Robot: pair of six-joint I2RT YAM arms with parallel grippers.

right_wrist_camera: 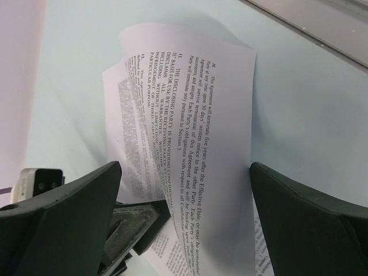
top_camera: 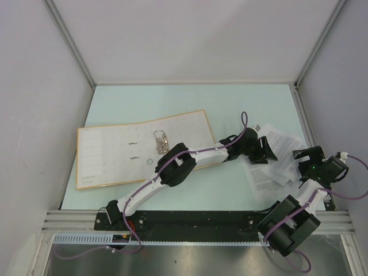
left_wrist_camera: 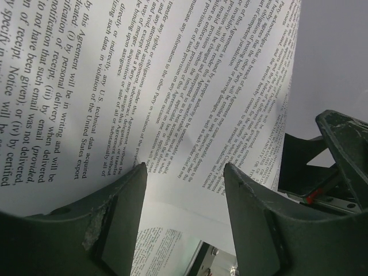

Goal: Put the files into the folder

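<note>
Files: a few white paper sheets dense with black print [top_camera: 282, 150], fanned loosely at the right of the pale green table [top_camera: 230, 103]. They lie well apart from the large orange-yellow ring-binder folder [top_camera: 115, 155], which is open flat with its cream inside up and its metal ring mechanism [top_camera: 161, 141] exposed.

The left end effector [top_camera: 263, 148] reaches across to the left edge of the sheets. Its fingers [left_wrist_camera: 123, 218] stand parted with a curled sheet just beyond them. I cannot tell whether they bear on it. The right end effector [top_camera: 310, 161] hovers at the pile's right side, spread wide and holding nothing.

Judgement: the step in hand is securing the sheets. It is best to close on the whole stack at one edge, squarely. The loose fan invites a single-sheet pick, with the rest left behind.

Views:
- Only the overhead view shows the folder and the stretch of table to cross.
- The left wrist view shows the finger gap and a second sheet beneath.
- The right wrist view shows the top sheets [right_wrist_camera: 195, 132] arching up off the table.
</note>
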